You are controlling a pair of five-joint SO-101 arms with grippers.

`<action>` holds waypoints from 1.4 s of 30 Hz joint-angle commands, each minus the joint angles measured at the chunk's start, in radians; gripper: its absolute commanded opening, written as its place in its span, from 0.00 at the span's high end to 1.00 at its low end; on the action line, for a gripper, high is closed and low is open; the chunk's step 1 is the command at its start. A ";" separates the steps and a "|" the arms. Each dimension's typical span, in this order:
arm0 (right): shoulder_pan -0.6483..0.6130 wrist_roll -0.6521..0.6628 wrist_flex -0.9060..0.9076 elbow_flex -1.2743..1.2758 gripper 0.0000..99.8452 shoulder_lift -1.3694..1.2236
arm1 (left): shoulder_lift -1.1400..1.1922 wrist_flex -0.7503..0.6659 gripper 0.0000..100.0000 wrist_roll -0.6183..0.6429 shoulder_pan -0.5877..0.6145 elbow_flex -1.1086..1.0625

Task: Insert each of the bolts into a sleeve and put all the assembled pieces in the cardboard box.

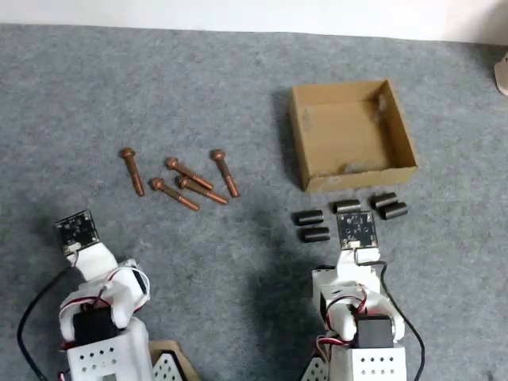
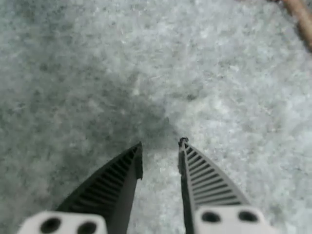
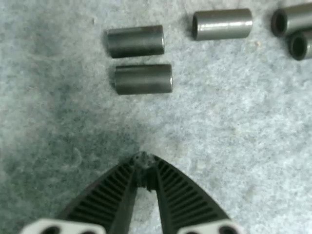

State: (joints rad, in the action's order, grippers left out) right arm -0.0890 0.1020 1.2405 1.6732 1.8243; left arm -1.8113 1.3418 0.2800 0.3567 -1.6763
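Bolts (image 1: 190, 175) are coppery and round-headed; sleeves (image 3: 135, 41) are smooth, dark cylinders.

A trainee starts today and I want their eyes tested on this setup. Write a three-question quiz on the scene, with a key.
1. How many bolts lie outside the cardboard box?
2. True or false: the cardboard box already holds an assembled piece.
3. The right gripper is: A. shut and empty; B. wide open; C. holding a bolt.

Key: 1. five. 2. false, the box is empty. 3. A.
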 commanded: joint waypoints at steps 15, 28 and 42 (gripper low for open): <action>-0.005 0.009 0.004 0.104 1.00 0.008 | -0.015 -0.015 0.87 -0.232 -0.228 0.110; -0.005 0.009 0.004 0.104 1.00 0.008 | -0.010 -0.336 0.87 -0.669 -0.111 0.079; -0.005 0.009 0.004 0.104 1.00 0.008 | 0.160 -0.181 0.87 -0.582 -0.050 0.289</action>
State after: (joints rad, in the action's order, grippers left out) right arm -0.0890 0.1020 1.2405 1.6732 1.8243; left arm -1.7683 1.1592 -0.3353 0.2892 -1.4814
